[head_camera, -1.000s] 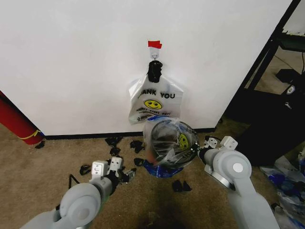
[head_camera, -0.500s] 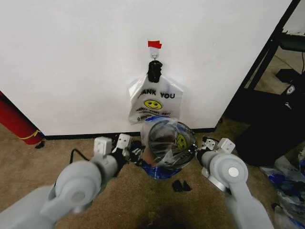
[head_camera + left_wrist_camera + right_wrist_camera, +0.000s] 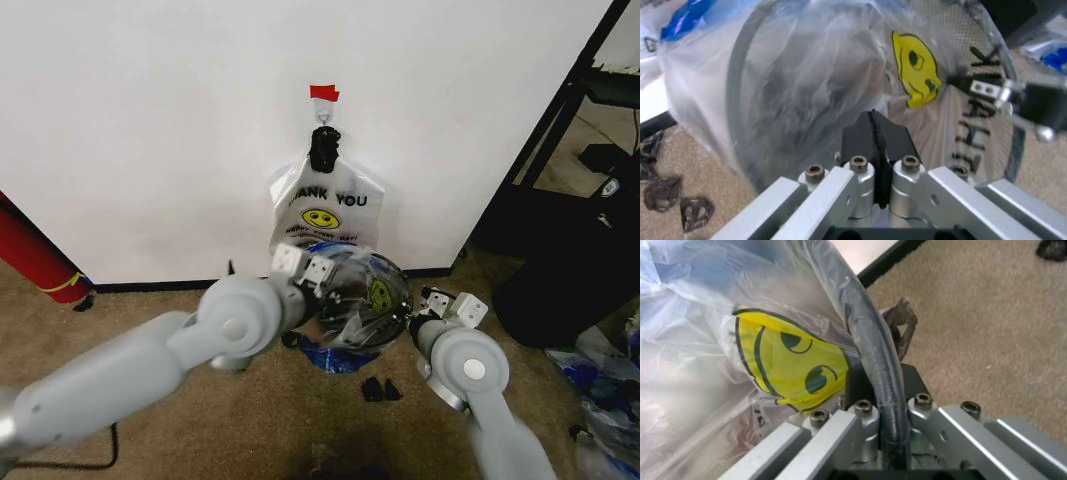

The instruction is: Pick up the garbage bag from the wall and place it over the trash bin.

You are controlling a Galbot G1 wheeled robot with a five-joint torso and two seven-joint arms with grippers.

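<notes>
The garbage bag (image 3: 362, 292), clear plastic with a yellow smiley (image 3: 915, 67) and blue edges, is spread over the mouth of the round black trash bin (image 3: 398, 322) on the carpet below the wall (image 3: 150, 130). My left gripper (image 3: 306, 270) hovers at the bin's left rim; its black fingers (image 3: 863, 140) are pressed together over the plastic (image 3: 807, 75). My right gripper (image 3: 428, 300) sits at the right rim. The bin's black rim (image 3: 867, 330), draped in bag film, runs between the jaws of the right gripper (image 3: 879, 377), which are shut on it.
A whiter "THANK YOU" bag (image 3: 322, 212) hangs from the hook under red tape (image 3: 323, 93). Black scraps (image 3: 378, 390) litter the carpet. A red roll (image 3: 38, 262) leans at the left, and a dark rack and black bag-like object (image 3: 570, 270) stand at the right.
My left arm has swung up from the carpet at the left to the bin's left rim. The right gripper has stayed on the right rim.
</notes>
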